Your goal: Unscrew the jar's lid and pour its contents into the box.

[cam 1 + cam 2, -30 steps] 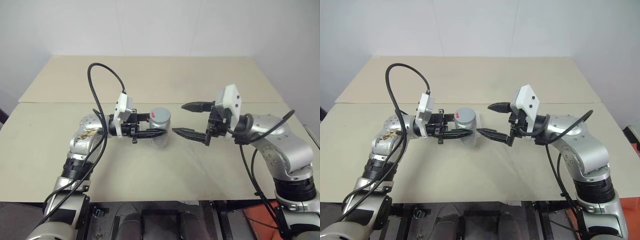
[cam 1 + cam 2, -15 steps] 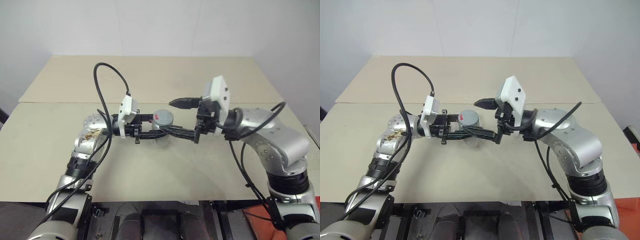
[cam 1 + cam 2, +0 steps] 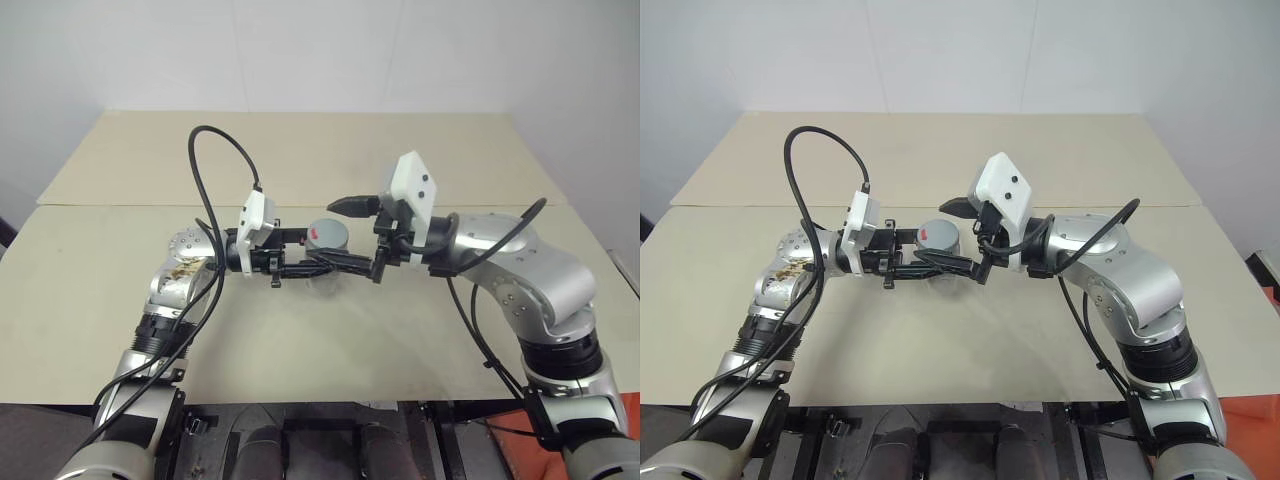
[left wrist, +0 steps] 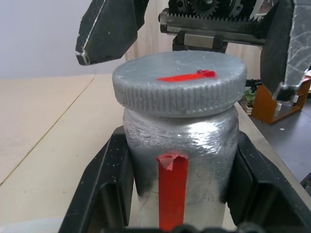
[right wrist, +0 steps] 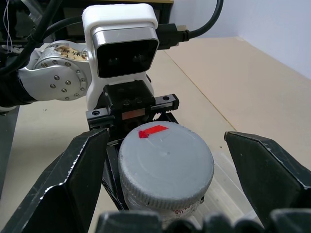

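Observation:
The jar (image 4: 180, 141) is silvery-grey with a red stripe, and my left gripper (image 3: 315, 252) is shut on its body, holding it upright above the table. Its grey lid (image 3: 328, 234) with a red mark sits on top of it. My right gripper (image 3: 350, 235) is open and comes in level from the right. Its fingers (image 5: 68, 179) stand on either side of the lid with a gap to it. The box (image 5: 228, 184), a clear plastic tray, lies on the table just under the jar and is mostly hidden by it.
The beige table (image 3: 300, 150) is made of two boards with a seam running across behind the arms. Black cables (image 3: 200, 170) loop over my left arm. An orange object (image 4: 272, 97) stands off the table's right side.
My right gripper has moved left to the jar and now straddles the lid, still open. My left gripper has kept the jar in place.

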{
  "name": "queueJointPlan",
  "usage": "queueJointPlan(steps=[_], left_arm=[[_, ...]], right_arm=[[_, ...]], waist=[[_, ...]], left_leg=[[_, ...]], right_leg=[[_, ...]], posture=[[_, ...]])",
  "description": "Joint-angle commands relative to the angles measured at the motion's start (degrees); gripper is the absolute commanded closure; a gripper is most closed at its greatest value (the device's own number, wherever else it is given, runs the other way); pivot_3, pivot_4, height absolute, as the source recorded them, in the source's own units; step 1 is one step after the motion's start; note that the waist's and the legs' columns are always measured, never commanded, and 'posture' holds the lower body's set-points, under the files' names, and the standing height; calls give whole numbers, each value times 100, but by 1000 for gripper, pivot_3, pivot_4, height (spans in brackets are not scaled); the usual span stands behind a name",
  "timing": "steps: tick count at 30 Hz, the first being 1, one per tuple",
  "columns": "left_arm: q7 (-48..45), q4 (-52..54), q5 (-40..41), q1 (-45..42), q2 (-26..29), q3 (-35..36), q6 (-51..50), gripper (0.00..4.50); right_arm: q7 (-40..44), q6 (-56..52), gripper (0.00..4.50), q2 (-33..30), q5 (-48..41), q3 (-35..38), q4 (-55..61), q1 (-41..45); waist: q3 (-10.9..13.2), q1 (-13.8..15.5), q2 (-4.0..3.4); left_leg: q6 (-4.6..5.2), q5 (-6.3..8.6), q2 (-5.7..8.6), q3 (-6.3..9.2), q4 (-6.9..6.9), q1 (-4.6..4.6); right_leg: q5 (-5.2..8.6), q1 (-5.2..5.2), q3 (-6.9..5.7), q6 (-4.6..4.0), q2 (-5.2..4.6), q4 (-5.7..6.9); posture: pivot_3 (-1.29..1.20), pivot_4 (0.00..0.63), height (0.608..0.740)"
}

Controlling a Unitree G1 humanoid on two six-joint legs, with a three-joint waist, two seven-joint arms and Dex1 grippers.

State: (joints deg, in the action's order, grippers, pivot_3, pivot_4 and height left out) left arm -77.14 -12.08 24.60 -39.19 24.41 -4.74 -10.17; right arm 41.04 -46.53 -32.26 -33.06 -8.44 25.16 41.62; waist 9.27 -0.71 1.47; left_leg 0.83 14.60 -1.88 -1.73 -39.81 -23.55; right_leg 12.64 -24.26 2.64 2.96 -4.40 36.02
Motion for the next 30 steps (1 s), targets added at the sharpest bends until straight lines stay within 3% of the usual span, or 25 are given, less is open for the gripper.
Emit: queueJointPlan(steps=[1, 8, 13, 14, 24, 30], left_arm=[[-7, 187, 65, -95, 27, 73, 89, 2257], [-18, 180, 64, -104, 27, 71, 96, 2257], [-26, 200, 71, -95, 42, 76, 86, 2257], [-26, 205, 73, -94, 47, 78, 83, 2257], [-6, 207, 77, -47, 94, 96, 61, 2257], [-36, 292, 148, 140, 300, 193, -19, 2257]], right_arm=[[43, -34, 53, 0, -62, 110, 91, 95], [158, -64, 53, -16, -84, 106, -9, 61], [193, -80, 1653, 1, -77, 88, -95, 64], [184, -87, 1750, 9, -71, 86, -107, 67], [62, -84, 1750, 92, -134, 275, -112, 145], [-230, 16, 1750, 162, -328, 914, -324, 342]], waist=[[0, 0, 0], [0, -1, 0], [0, -1, 0], [0, -1, 0], [0, -1, 0], [0, -1, 0]], left_leg=[[0, 0, 0, 0, 0, 0], [0, 0, 0, 0, 0, 0], [0, 0, 0, 0, 0, 0], [0, 0, 0, 0, 0, 0], [0, 0, 0, 0, 0, 0], [0, 0, 0, 0, 0, 0]], right_leg=[[0, 0, 0, 0, 0, 0], [0, 0, 0, 0, 0, 0], [0, 0, 0, 0, 0, 0], [0, 0, 0, 0, 0, 0], [0, 0, 0, 0, 0, 0], [0, 0, 0, 0, 0, 0]], posture=[[0, 150, 740], [0, 150, 740], [0, 150, 740], [0, 150, 740], [0, 150, 740], [0, 150, 740]])
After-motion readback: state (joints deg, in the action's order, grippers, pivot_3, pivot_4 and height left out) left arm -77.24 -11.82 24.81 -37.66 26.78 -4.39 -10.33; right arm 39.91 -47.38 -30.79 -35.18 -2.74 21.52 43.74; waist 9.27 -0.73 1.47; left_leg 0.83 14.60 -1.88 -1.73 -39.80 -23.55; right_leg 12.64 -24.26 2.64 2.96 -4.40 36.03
